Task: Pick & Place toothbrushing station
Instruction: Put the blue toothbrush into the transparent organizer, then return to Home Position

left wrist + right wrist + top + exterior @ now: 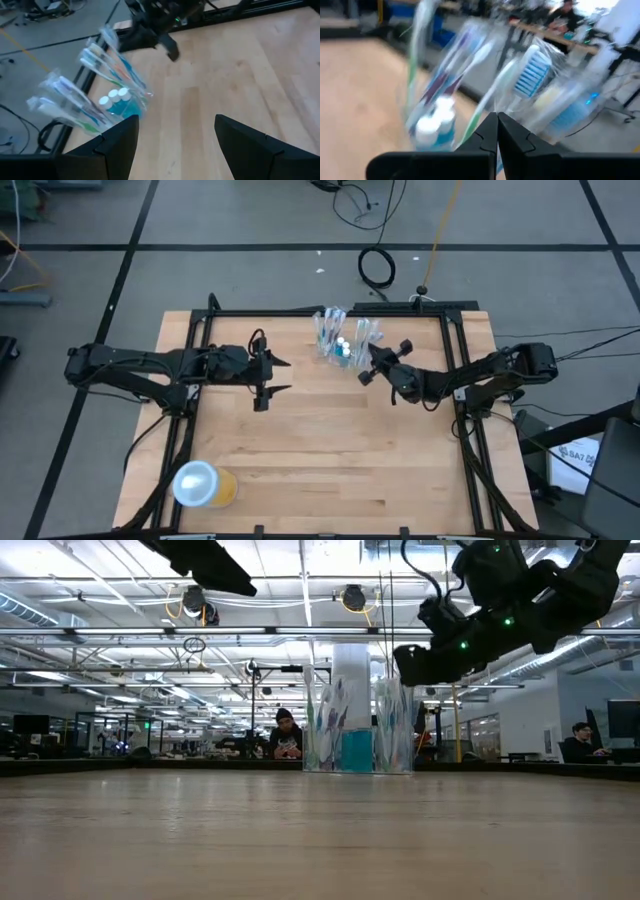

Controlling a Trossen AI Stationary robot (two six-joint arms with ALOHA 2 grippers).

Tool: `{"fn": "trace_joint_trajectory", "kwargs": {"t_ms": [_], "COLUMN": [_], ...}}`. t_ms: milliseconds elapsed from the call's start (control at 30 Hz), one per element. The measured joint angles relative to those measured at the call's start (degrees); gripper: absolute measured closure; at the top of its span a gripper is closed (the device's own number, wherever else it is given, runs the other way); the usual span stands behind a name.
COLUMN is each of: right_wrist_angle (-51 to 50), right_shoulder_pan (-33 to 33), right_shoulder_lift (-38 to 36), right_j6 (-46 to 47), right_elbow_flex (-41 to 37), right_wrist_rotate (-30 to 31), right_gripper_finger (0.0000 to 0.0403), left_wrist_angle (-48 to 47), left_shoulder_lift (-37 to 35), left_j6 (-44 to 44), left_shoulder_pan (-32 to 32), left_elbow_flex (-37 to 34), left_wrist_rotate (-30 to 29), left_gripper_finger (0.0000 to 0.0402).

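The toothbrushing station stands at the table's far middle. It is a clear cup (340, 352) on its base, holding several wrapped toothbrushes (107, 57) and teal tubes with white caps (114, 96). My right gripper (497, 119) is shut, raised off the table and close against the brushes on the cup's right side (374, 356). My left gripper (283, 377) hangs open above the table to the cup's left and nearer, with nothing between its fingers (175, 125). My right gripper points its shut fingertips (490, 131) nearly level at the wrapped toothbrushes (530, 75), from the table's right. The picture is blurred there, and I cannot tell whether they touch the wrapping.
An orange-yellow cup with a white lid (205, 485) stands upright near the table's front left corner. A black frame rail (330, 311) runs just behind the station. Bare wood (340, 450) spreads across the middle and near right.
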Motion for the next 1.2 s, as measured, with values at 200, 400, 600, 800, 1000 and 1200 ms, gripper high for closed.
{"fn": "trace_joint_trajectory", "kwargs": {"t_ms": [200,400,600,800,1000,1200], "right_wrist_angle": [-4.8,-6.2,-3.9,-1.1,0.3,0.3], "right_shoulder_pan": [-0.1,-0.1,-0.1,0.3,2.8,6.5], "right_shoulder_lift": [0.1,0.1,0.1,-0.2,-4.6,-13.2], "right_j6": [3.8,3.8,1.4,-0.5,-6.6,-12.8], "right_elbow_flex": [0.0,0.0,0.0,0.0,0.0,0.0], "right_wrist_rotate": [-2.3,-2.2,-2.2,-2.2,-2.2,-2.3], "right_gripper_finger": [0.0403,0.0402,0.0373,0.0314,0.0274,0.0271], "left_wrist_angle": [0.1,0.1,-0.1,-0.3,-4.2,-7.7], "left_shoulder_lift": [0.0,0.0,0.0,0.0,0.0,-4.3], "left_j6": [0.8,0.8,0.1,0.2,-1.0,-5.8], "left_shoulder_pan": [1.8,2.8,2.8,2.8,2.8,2.5], "left_elbow_flex": [0.0,0.0,0.0,0.0,0.0,0.1], "left_wrist_rotate": [-0.3,-0.4,-0.3,-0.3,-0.8,-1.2], "left_gripper_finger": [0.0133,0.0133,0.0133,0.0133,0.0133,0.0133]}}
